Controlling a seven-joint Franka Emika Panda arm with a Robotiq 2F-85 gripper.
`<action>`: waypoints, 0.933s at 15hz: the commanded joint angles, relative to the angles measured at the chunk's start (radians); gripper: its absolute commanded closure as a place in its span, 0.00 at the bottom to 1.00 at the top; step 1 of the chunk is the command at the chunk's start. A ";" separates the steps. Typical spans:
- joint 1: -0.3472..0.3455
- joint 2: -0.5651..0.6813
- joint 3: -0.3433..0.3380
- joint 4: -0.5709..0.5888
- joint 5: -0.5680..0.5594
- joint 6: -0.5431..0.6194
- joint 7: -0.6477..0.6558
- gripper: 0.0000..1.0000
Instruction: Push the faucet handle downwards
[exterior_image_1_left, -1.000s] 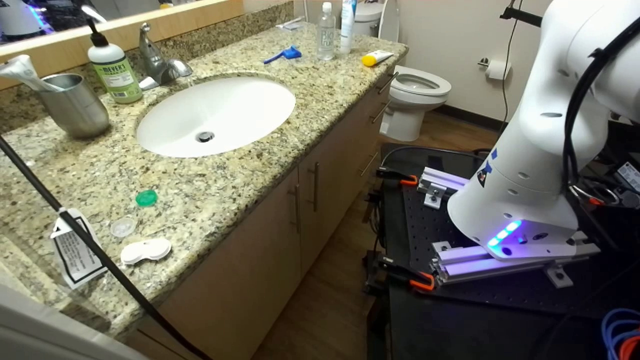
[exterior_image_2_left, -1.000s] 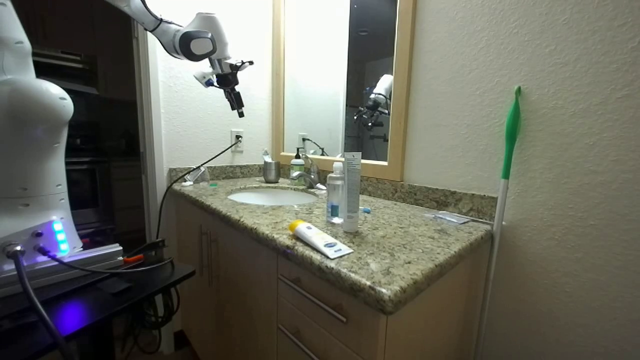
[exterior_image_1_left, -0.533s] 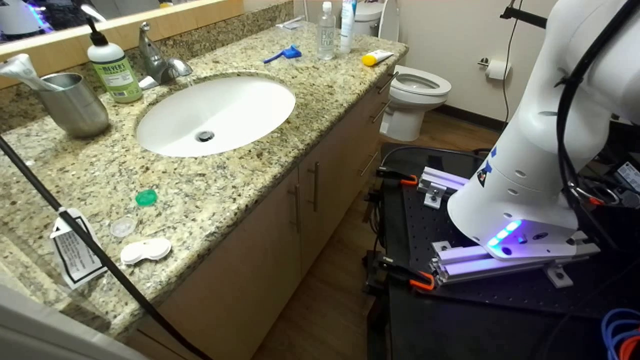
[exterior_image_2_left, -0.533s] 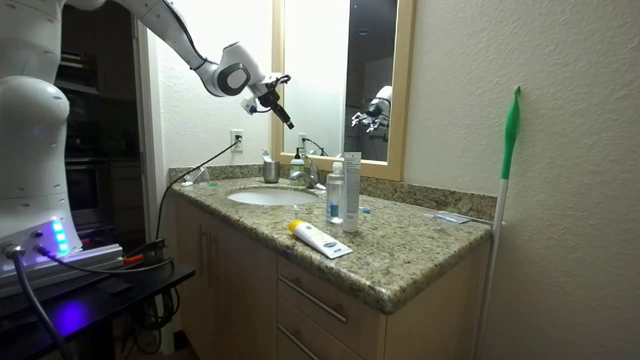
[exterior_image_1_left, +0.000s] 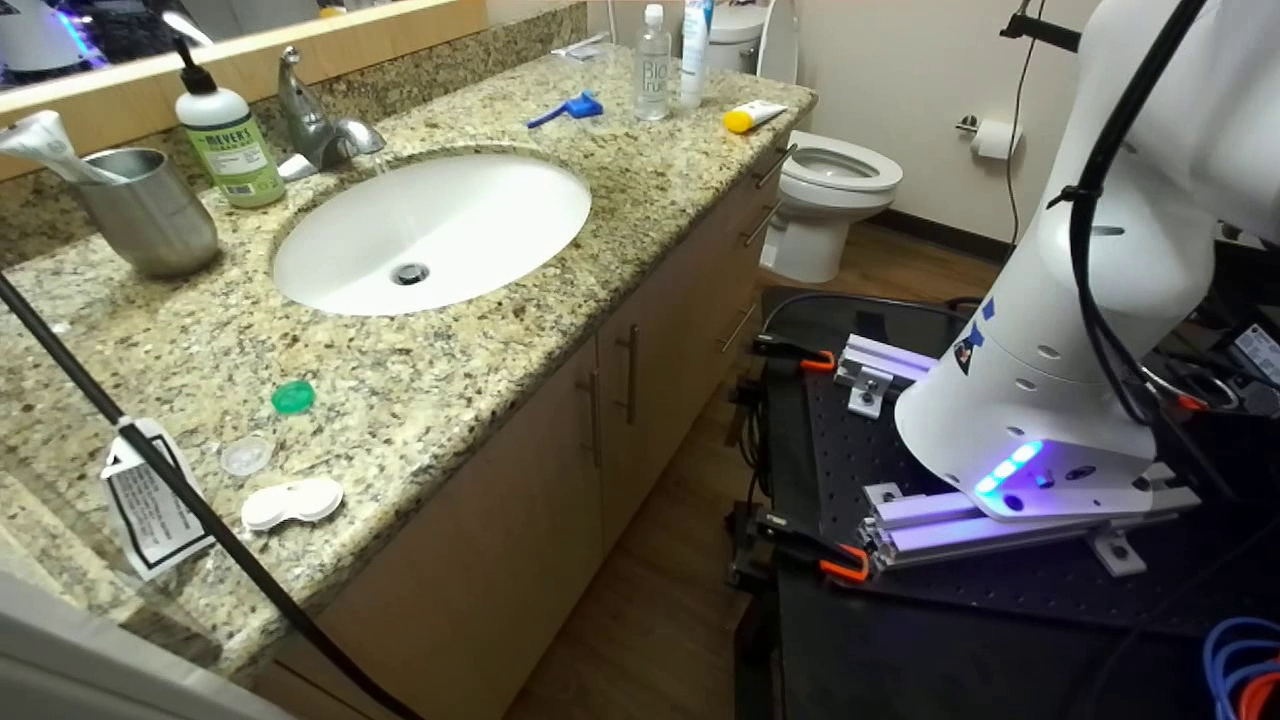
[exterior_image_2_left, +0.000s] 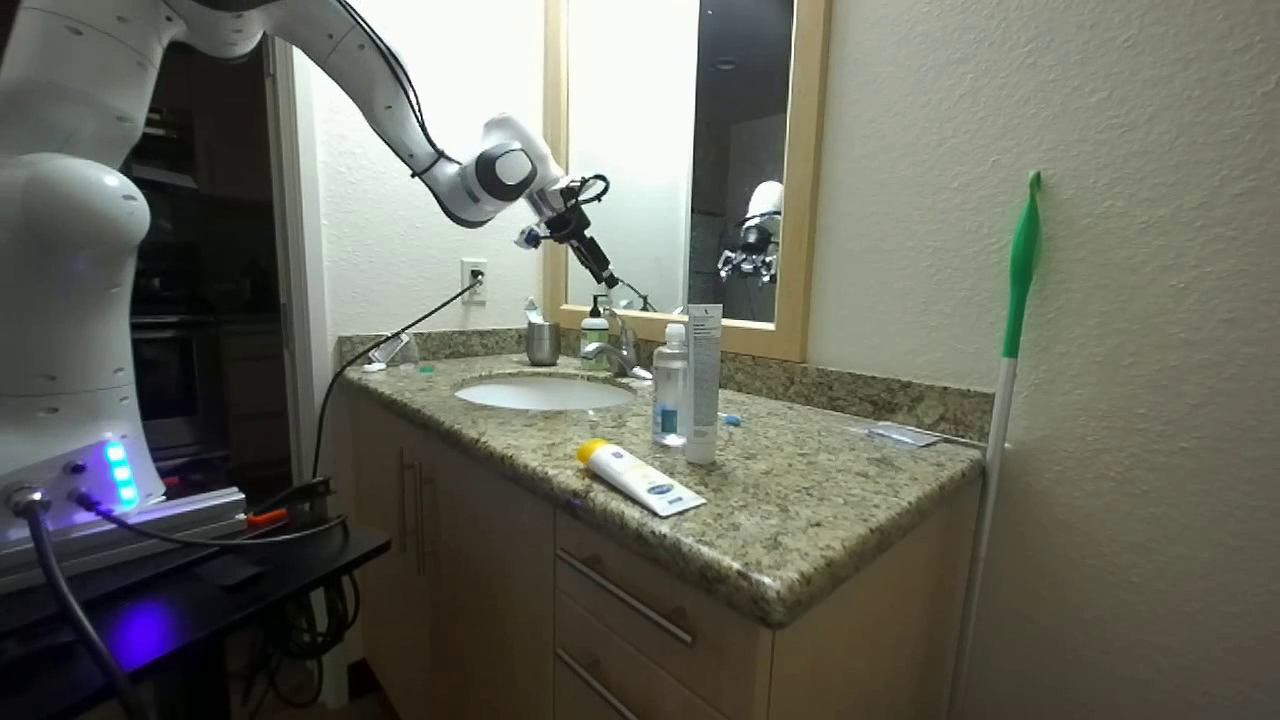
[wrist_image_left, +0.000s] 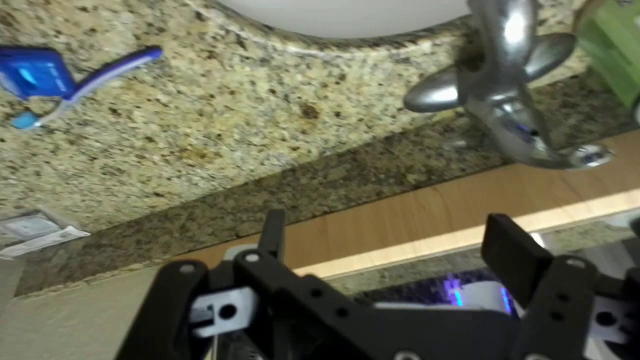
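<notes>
Gripper spread, above the faucet handle, no contact. It tops the faucet, long axis slanting upward, picture-right in my wrist view; I'd likely recentre, then press down.

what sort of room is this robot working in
Almost certainly a bathroom: in an exterior view, a toilet stands beyond the speckled counter, a roll of toilet paper hangs on the wall, and an oval white basin is set into the counter.
</notes>
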 joint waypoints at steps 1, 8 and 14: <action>0.007 0.015 -0.016 0.020 -0.018 -0.059 0.011 0.00; -0.048 0.069 0.094 0.095 0.075 -0.123 -0.077 0.00; -0.017 0.134 0.072 0.085 0.052 0.146 -0.028 0.00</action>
